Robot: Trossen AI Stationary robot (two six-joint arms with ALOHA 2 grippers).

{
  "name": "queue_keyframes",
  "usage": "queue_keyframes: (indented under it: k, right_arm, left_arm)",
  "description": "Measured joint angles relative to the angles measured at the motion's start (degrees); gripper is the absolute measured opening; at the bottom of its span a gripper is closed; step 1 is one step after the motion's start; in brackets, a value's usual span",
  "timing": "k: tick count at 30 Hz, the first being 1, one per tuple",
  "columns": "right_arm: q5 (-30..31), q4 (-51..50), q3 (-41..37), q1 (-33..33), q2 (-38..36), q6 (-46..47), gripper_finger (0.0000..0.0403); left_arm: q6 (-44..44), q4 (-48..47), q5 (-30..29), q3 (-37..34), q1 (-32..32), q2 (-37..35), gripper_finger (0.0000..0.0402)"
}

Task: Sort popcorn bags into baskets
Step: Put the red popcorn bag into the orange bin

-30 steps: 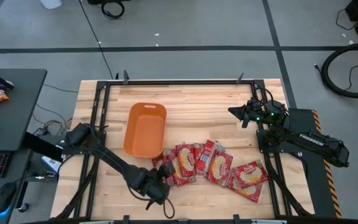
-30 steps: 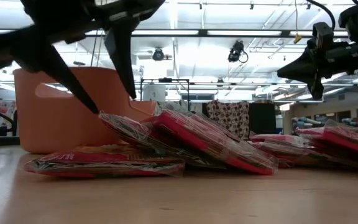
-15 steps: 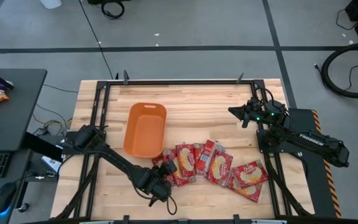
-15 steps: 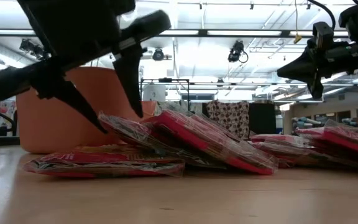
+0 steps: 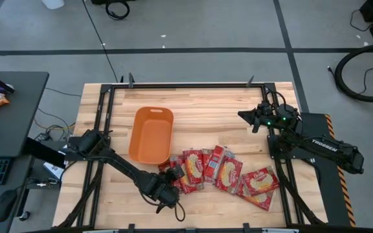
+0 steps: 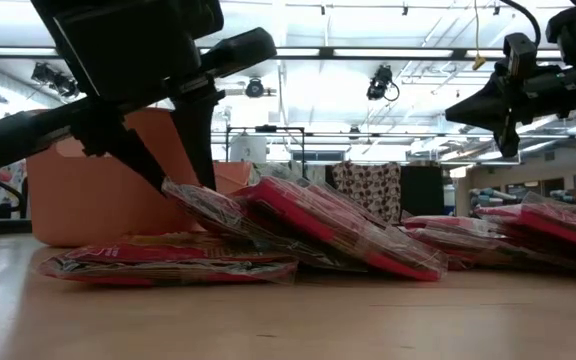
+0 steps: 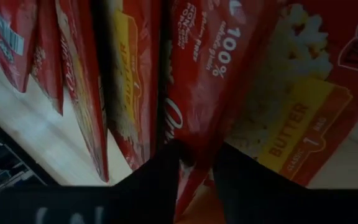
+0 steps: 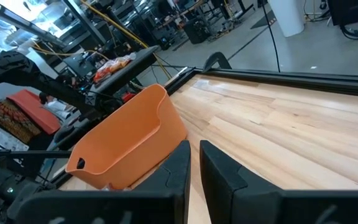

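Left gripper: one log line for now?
left gripper | fingers pinching popcorn bag edge | basket empty | right gripper parked, shut

You're seeing the left gripper (image 5: 168,192) hiding the leftmost bag's (image 5: 175,175) edge; small print there is reading too blurry.

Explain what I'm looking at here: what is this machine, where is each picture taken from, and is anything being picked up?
This is a robot with two dark jointed arms at a pale wooden table. One picture looks straight down, one looks level across the tabletop, and two come from cameras on the arms' wrists. On the table stands a shallow orange plastic tub, with nothing visible inside, and beside it lies an overlapping row of flat glossy red popcorn bags. The left tool is at the row's tub-side end; its wrist camera shows its two dark fingers pinching the edge of one red bag, which rests on the pile. The right tool waits raised above the table's right side, holding nothing.
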Motion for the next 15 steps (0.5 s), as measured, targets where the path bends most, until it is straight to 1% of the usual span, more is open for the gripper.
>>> queue_keyframes:
  k: [8,10,15]
  right_arm:
    - [0.0,0.04,0.0,0.0,0.0,0.0,0.004]
    - [0.0,0.03,0.0,0.0,0.0,0.0,0.004]
    - [0.01,0.03,0.0,0.0,0.0,0.0,0.004]
  left_arm:
    - [-0.8,-0.95,0.46,0.59,0.0,-0.36,0.0014]
    - [-0.78,-1.27,0.61,1.41,0.04,-0.93,0.0007]
    - [1.72,-2.35,0.85,3.41,0.07,-3.68,0.0008]
